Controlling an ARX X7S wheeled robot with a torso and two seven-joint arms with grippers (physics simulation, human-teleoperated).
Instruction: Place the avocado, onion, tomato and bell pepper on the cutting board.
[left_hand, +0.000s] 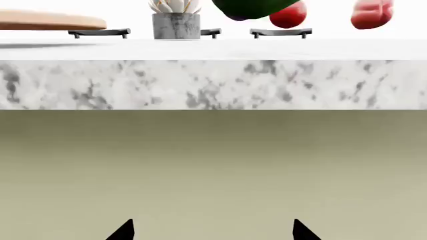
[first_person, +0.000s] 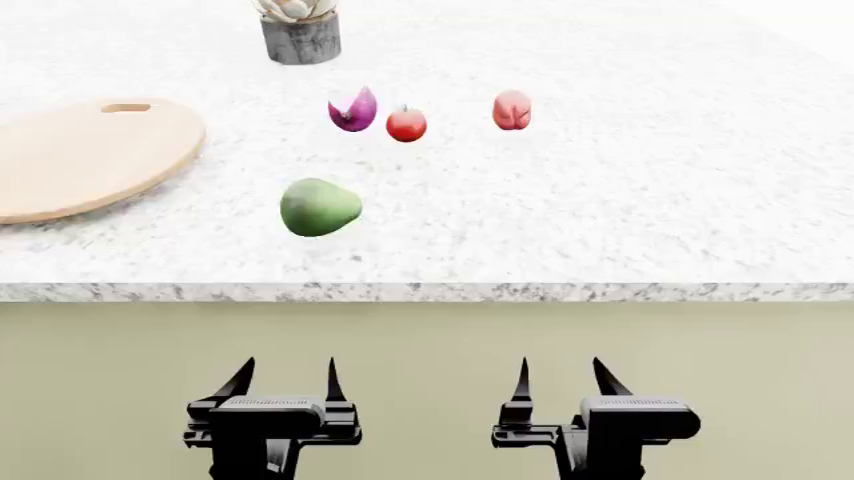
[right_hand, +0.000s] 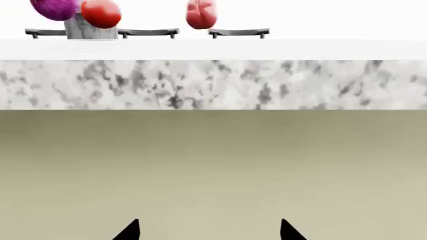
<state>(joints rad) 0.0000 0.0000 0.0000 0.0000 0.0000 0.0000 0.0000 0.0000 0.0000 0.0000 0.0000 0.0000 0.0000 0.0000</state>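
A speckled white-and-grey stone desk (first_person: 641, 200) is carrying all four foods, and none of them is lying on the cutting board (first_person: 80, 160). The board, a round slab of pale smooth wood with a slot-shaped hole near its far edge, is sitting at the desk's left side. The avocado (first_person: 319, 207), smooth, green and pear-shaped, is resting nearest the front edge, just right of the board. Farther back, the purple-red onion (first_person: 354, 110) with its pointed tip is sitting just beside the glossy round tomato (first_person: 406, 124). The matte, lobed, salmon-pink bell pepper (first_person: 511, 110) is standing apart to their right. A grey marbled pot (first_person: 300, 40) holding a pale plant is sitting at the back. Below the desk's edge, in front of a plain olive panel, the left hand (first_person: 284, 380) and right hand (first_person: 561, 378) are hanging with their dark pointed fingers spread apart, gripping nothing.
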